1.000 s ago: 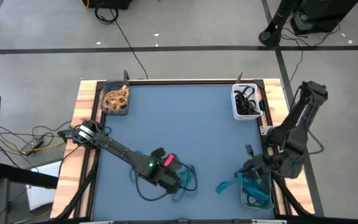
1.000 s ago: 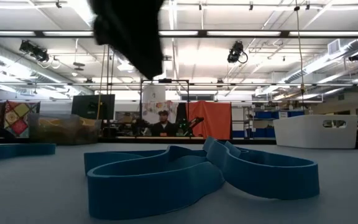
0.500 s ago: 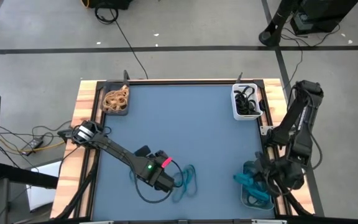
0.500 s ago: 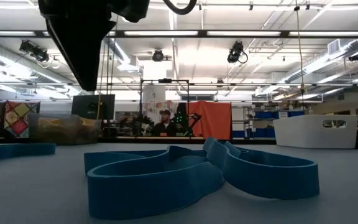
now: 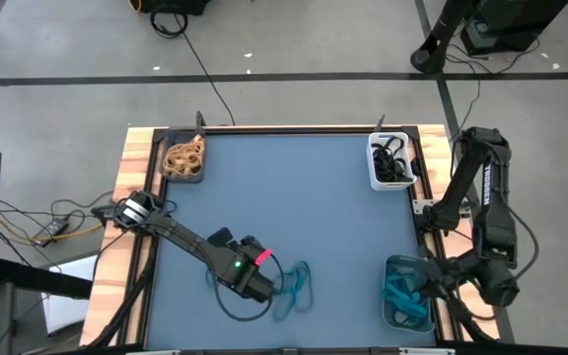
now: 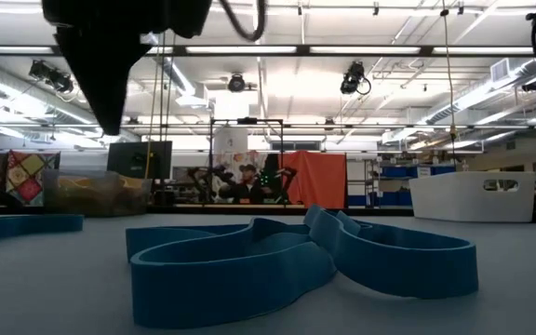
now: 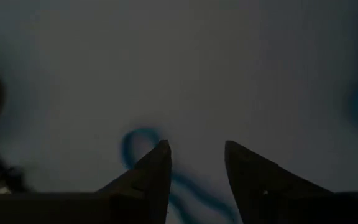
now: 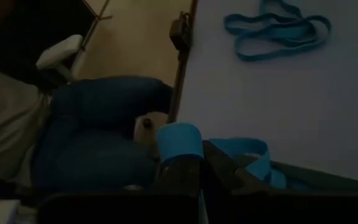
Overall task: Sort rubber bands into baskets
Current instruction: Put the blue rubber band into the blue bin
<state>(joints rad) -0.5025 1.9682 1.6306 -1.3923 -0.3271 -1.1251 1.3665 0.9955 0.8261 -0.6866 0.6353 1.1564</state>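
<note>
Two or three blue rubber bands [image 5: 294,284] lie tangled on the blue mat near the front edge, large in the low view [image 6: 296,261]. My left gripper [image 5: 262,283] hangs open just left of them, pointing down; one band's loop [image 7: 135,142] shows beneath its fingers. My right gripper [image 5: 430,286] is shut on a blue band [image 8: 179,143] over the grey-teal basket [image 5: 387,296] at the front right. The dark basket [image 5: 183,158] holds tan bands, and black ones lie in the white basket [image 5: 390,163]. My right gripper pinches a blue band between its two fingers, and a folded loop [image 8: 178,140] of it stands out past the fingertips. The fingers slant down from the table's right side. The band's other end [image 8: 247,152] trails into the grey-teal basket.
Wooden strips [image 5: 131,187] edge the mat on the left and right. A black cable [image 5: 227,301] loops beside my left gripper. In the low view the white basket [image 6: 473,195] stands at the back right. A wide bare stretch of mat [image 5: 294,197] lies between the baskets.
My right gripper has swung toward the table's right edge and turned, carrying the blue band's hanging end from above the mat beside the grey-teal basket to over it. My left gripper has tipped downward and shifted slightly left, away from the tangled blue bands, which stay in place.
</note>
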